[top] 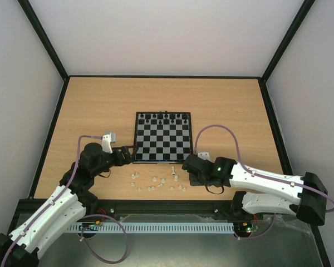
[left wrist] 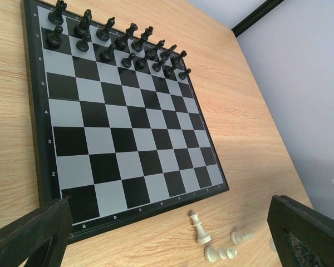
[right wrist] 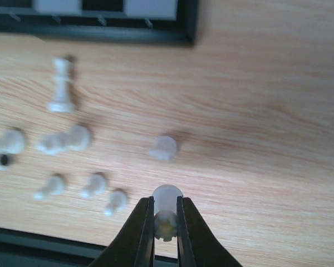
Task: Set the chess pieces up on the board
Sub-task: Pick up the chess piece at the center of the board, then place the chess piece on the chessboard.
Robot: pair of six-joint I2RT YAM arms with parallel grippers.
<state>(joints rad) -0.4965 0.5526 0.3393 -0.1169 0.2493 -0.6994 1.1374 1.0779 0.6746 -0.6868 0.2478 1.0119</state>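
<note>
My right gripper [right wrist: 166,217] is shut on a small white chess piece [right wrist: 167,196], a rook by its notched top, held just above the wood. Several white chess pieces [top: 156,181] lie scattered on the table in front of the board [top: 161,146]. One taller white piece [right wrist: 61,86] lies on its side near the board's front edge, and a stubby one [right wrist: 163,148] lies just beyond the held piece. My left gripper [left wrist: 170,233] hangs open by the board's near left corner, nothing between its fingers. The board's [left wrist: 128,128] near rows carry no pieces.
Black chess pieces [top: 166,118] fill the two far rows of the board [left wrist: 117,41]. A black frame rail [right wrist: 55,242] runs along the table's near edge in front of the loose pieces. Both arms flank the board's front corners.
</note>
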